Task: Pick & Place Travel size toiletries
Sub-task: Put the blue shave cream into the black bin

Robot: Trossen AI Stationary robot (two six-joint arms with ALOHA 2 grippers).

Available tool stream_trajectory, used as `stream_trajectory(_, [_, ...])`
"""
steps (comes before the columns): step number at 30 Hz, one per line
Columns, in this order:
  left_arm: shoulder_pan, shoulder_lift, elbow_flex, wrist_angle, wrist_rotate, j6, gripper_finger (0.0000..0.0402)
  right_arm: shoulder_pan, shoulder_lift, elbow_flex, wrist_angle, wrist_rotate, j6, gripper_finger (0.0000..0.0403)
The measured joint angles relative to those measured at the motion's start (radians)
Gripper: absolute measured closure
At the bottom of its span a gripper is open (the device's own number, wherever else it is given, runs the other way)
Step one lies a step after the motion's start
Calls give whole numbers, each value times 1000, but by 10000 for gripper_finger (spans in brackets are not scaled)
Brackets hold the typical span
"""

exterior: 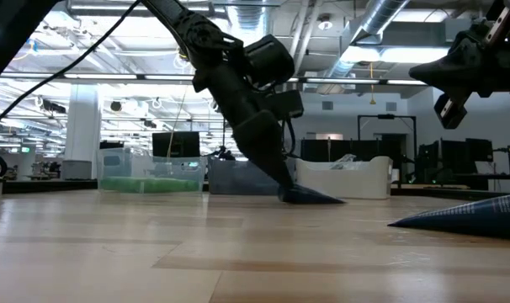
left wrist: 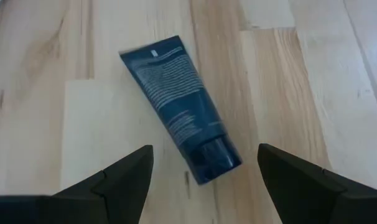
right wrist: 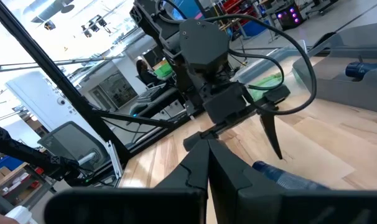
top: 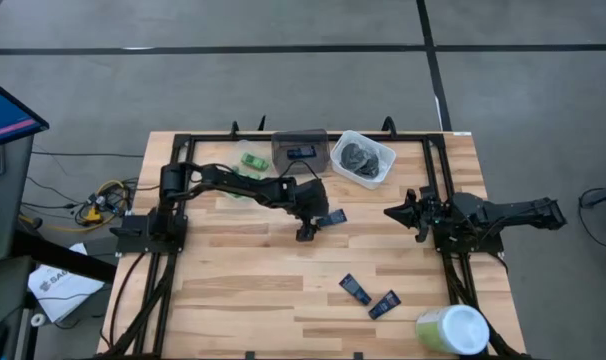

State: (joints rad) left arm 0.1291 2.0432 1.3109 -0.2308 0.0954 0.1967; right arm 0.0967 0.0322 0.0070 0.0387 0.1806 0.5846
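1. The left end effector (top: 311,226) hangs over the middle of the counter (top: 233,300), fingers spread wide, straddling a dark blue tube (left wrist: 179,106) that lies flat on the wood, untouched.
2. The step in hand looks like the approach for a pick; nothing is gripped yet.
3. Next, the fingers likely need to drop to either side of the tube's body and press together across its narrow width, then carry it towards the dark tub (top: 299,150) at the far edge.
4. Two more blue tubes (top: 368,295) wait near the right front, beside a pale green-and-white cylinder (top: 451,328).
5. The right end effector (top: 400,212) waits at the right side, fingers pressed together.
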Motion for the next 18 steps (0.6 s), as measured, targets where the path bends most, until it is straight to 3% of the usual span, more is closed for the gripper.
stream_trajectory(9, [0,0,0,6,-37,-82,120,0,0,0,0,0,0,403])
stream_trajectory(18, [-10,24,0,18,-43,-104,155,0,0,0,0,0,0,403])
